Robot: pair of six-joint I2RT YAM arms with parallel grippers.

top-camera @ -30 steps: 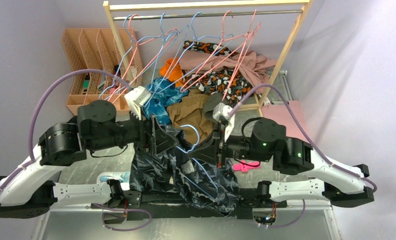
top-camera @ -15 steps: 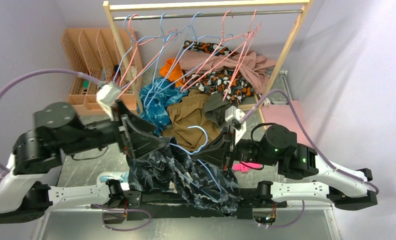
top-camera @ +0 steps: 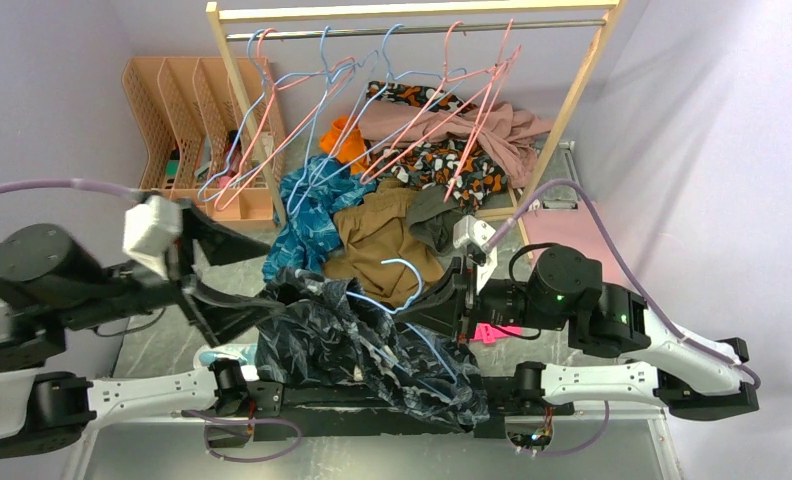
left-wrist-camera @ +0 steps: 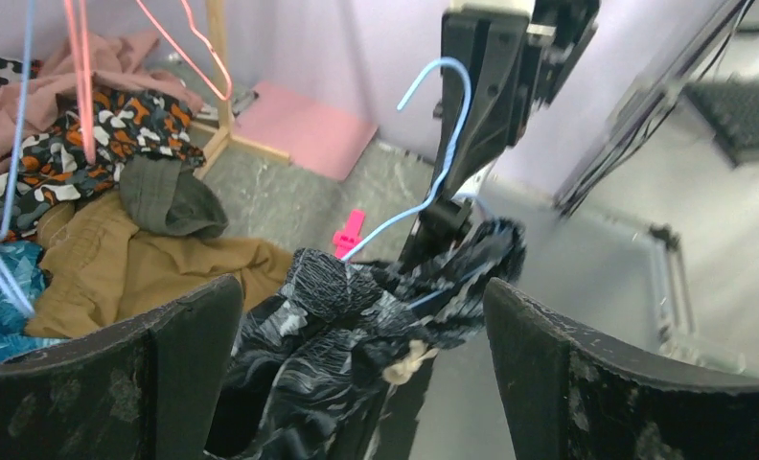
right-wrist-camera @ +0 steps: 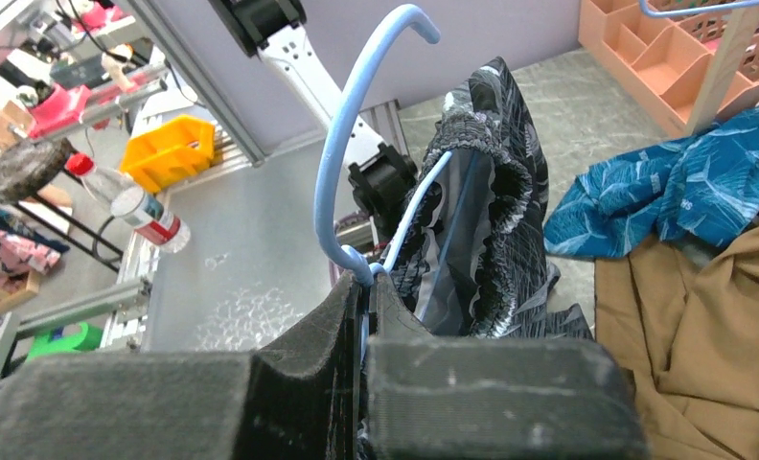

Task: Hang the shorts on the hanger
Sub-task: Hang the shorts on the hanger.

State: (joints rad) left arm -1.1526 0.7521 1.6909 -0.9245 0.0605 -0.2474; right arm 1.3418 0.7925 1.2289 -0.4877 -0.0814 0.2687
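Observation:
The dark leaf-print shorts (top-camera: 352, 345) hang bunched over a light-blue wire hanger (top-camera: 404, 268) above the near table edge. My right gripper (top-camera: 434, 305) is shut on the hanger's neck just below the hook, as the right wrist view shows with the hanger (right-wrist-camera: 342, 172) and the shorts (right-wrist-camera: 491, 220) draped beyond it. My left gripper (top-camera: 272, 275) stands wide open just left of the shorts and touches nothing. In the left wrist view the shorts (left-wrist-camera: 356, 307) lie past the fingertips, with the white drawstring end showing and the hook (left-wrist-camera: 452, 125) above.
A wooden rack (top-camera: 412, 12) at the back carries several pink and blue wire hangers. Under it lie a teal garment (top-camera: 307, 215), a brown garment (top-camera: 382, 235) and patterned clothes. A peach organizer (top-camera: 177, 100) stands back left. A pink clip (top-camera: 492, 332) lies by the right arm.
My left gripper has opened wide, let go of the shorts and drawn back to the left. My right gripper has shifted slightly right, still holding the hanger.

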